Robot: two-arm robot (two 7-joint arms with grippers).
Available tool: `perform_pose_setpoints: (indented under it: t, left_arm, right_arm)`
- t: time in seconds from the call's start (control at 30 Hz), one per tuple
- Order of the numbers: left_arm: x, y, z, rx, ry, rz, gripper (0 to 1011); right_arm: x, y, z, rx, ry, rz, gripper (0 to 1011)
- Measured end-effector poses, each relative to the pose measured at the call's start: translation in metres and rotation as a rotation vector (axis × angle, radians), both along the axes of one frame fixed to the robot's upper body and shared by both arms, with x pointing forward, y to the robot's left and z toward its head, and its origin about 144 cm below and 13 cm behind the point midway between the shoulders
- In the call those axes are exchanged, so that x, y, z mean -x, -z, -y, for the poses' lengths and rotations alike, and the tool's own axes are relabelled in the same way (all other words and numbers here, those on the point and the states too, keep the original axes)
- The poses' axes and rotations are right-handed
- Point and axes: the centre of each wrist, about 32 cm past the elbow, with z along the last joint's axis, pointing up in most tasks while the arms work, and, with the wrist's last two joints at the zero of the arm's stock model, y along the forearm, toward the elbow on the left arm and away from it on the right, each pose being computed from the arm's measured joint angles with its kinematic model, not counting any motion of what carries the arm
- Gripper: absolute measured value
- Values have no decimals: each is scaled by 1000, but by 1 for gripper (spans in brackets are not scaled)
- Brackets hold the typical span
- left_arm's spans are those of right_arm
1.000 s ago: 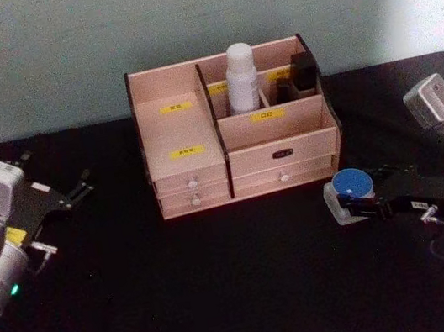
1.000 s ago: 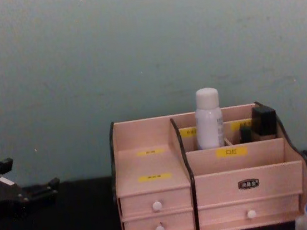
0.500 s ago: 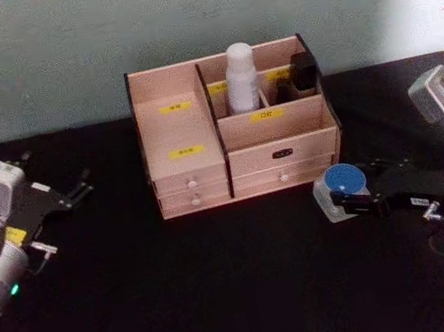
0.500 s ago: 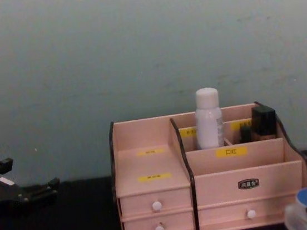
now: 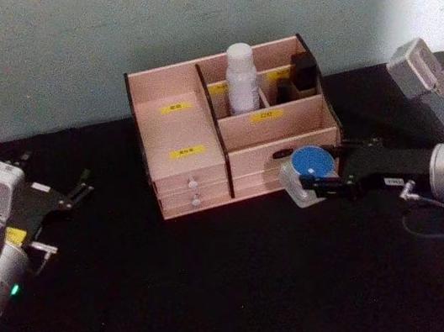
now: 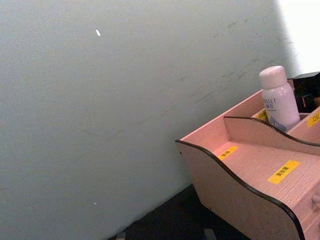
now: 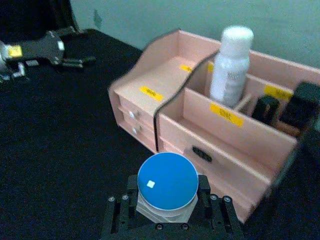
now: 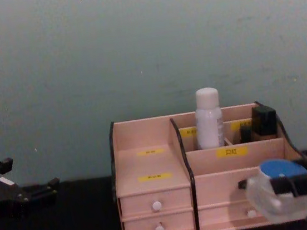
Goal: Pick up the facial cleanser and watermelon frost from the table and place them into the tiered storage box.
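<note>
Blue-lidded jar (image 5: 307, 167) clamped by right gripper (image 5: 319, 184) before tiered storage box (image 5: 178, 131); white bottle (image 5: 241, 77) inside; left gripper (image 5: 79, 186) far left, jaws spread; jar body clear.

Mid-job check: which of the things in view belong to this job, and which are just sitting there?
Job: blue-lidded jar, held by the right gripper in front of the tiered storage box; white bottle standing in a rear compartment, probably already placed.
Lying about: black containers in the box's right rear compartment; left gripper, parked at the left.
</note>
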Motion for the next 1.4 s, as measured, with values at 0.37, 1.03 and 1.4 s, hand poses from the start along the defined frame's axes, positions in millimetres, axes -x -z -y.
perform_pose_setpoints:
  t: [0.37,1.03,1.4]
  left_arm:
    - [0,0,0,0,0,0,1001]
    - [0,0,0,0,0,0,1001]
    - [0,0,0,0,0,0,1001]
  right_arm:
    - [-21,-18,-21,-46,-61,61,712]
    - [-69,-32,-63,-72,-114,77,712]
    - [-89,-34,-84,-61,-129,63,712]
